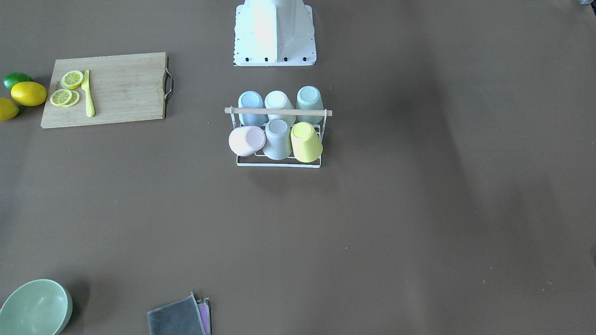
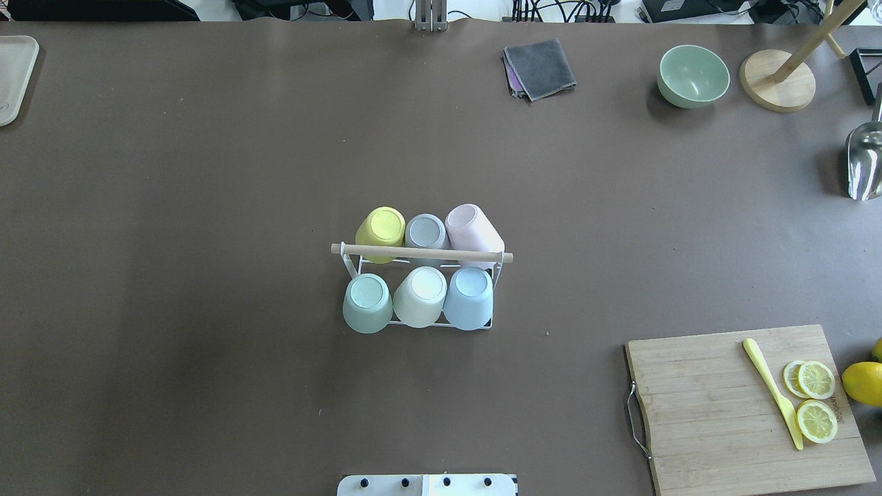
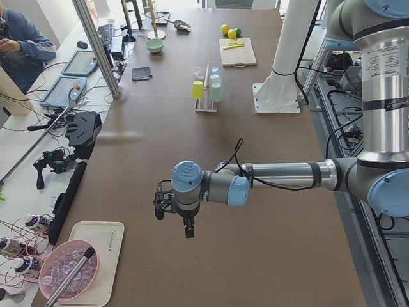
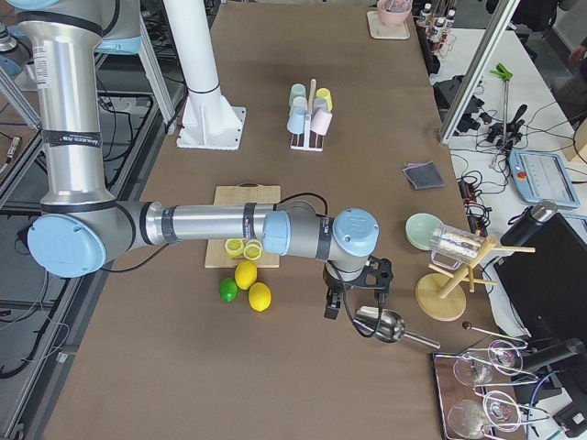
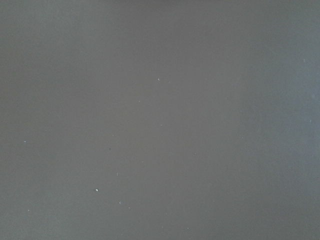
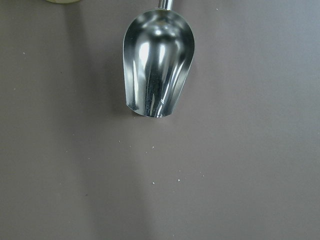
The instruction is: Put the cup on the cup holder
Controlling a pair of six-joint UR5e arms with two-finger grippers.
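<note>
The cup holder, a white wire rack with a wooden rod on top, stands mid-table, near the robot base. It also shows in the front view. Several cups sit upside down on it in two rows: yellow, grey, pink, green, cream, blue. My left gripper hangs empty-looking over bare table at the far left end. My right gripper hangs over a metal scoop at the right end. Both show only in the side views, so I cannot tell open or shut.
A cutting board with lemon slices and a yellow knife lies at the right, with lemons beside it. A green bowl, a grey cloth and a wooden stand sit at the far edge. A tray is far left.
</note>
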